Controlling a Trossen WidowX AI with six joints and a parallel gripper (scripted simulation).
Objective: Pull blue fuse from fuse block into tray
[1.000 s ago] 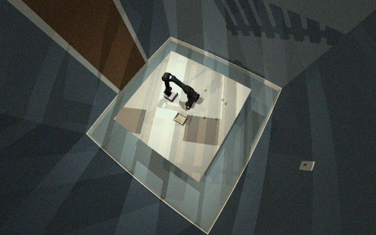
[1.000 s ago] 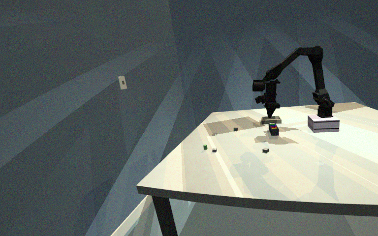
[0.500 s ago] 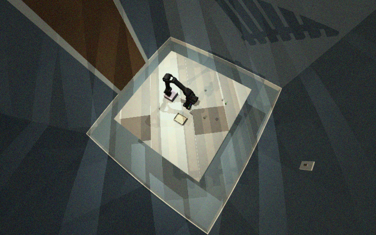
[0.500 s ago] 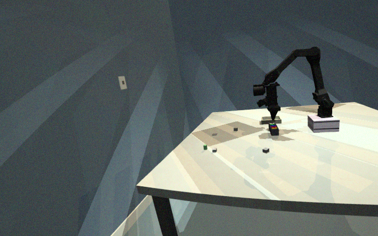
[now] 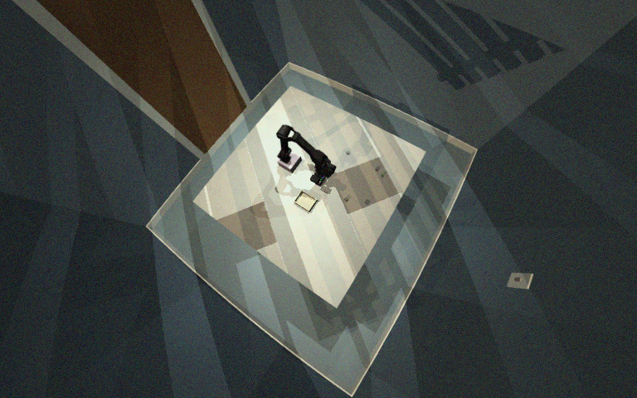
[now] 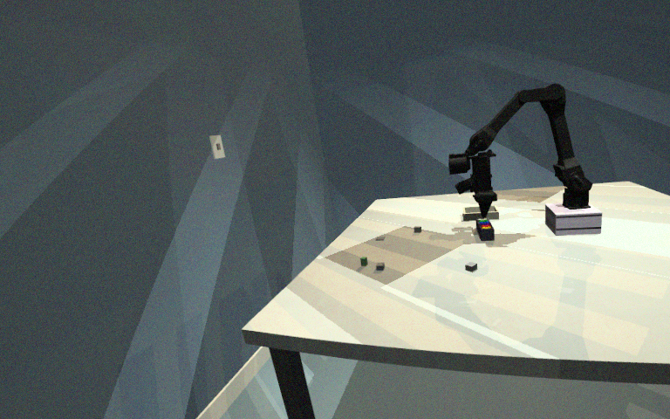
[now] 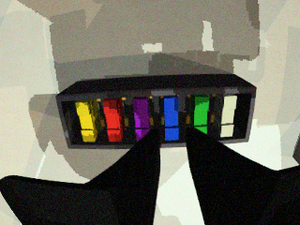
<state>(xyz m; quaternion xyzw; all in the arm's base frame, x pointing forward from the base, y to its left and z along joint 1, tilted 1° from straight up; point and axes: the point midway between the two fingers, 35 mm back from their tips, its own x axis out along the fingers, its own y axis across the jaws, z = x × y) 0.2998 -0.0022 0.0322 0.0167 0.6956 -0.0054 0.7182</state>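
The blue fuse (image 7: 172, 112) sits in the black fuse block (image 7: 155, 85) (image 6: 486, 235), between the purple fuse (image 7: 142, 112) and the green fuse (image 7: 201, 112). My gripper (image 7: 172, 135) (image 6: 484, 216) points down above the block, its fingers a narrow gap apart with nothing between them. In the wrist view the gap lines up with the blue fuse; the left tip overlaps the purple fuse's edge and the right tip is near the green one. Height above the fuses is hard to tell. The tray (image 5: 305, 201) (image 6: 473, 216) is empty. The arm hides most of the block in the top view.
A yellow fuse (image 7: 85, 117), a red fuse (image 7: 112, 117) and a white fuse (image 7: 228, 114) stand in the same block. A dark small block (image 6: 470, 267), a green piece (image 6: 363, 261) and other small pieces lie farther off. The arm's base box (image 5: 289, 162) (image 6: 572, 219) is near the block.
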